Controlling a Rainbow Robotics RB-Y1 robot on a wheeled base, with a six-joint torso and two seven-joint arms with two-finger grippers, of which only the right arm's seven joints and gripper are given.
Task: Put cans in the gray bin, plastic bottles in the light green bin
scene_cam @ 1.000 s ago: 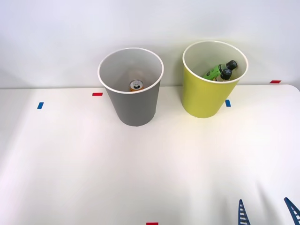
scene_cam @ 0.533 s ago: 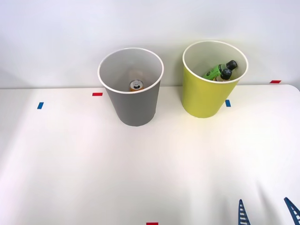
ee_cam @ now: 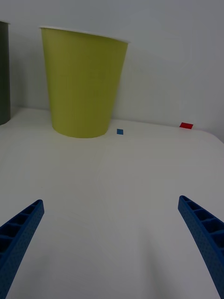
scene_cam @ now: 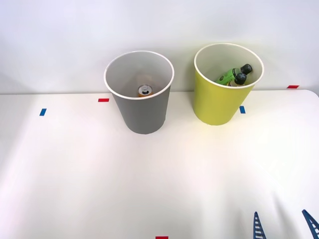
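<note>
Sorting looks finished: the drink can [scene_cam: 144,90] sits at the bottom of the gray bin [scene_cam: 140,115], upper centre of the frame, and the two black-capped plastic bottles [scene_cam: 234,75] lean inside the light green bin [scene_cam: 215,104] just right of it. Nothing loose lies on the tabletop [scene_cam: 149,184]. At lower right, well apart from both bins, the right tool [scene_cam: 283,225] hangs low, fingers spread wide and empty, pointing toward the green bin.

A lab test setup: a bare white counter [scene_cam: 75,174] with red and blue tape marks [scene_cam: 103,100], against a plain white wall [scene_cam: 60,40].
</note>
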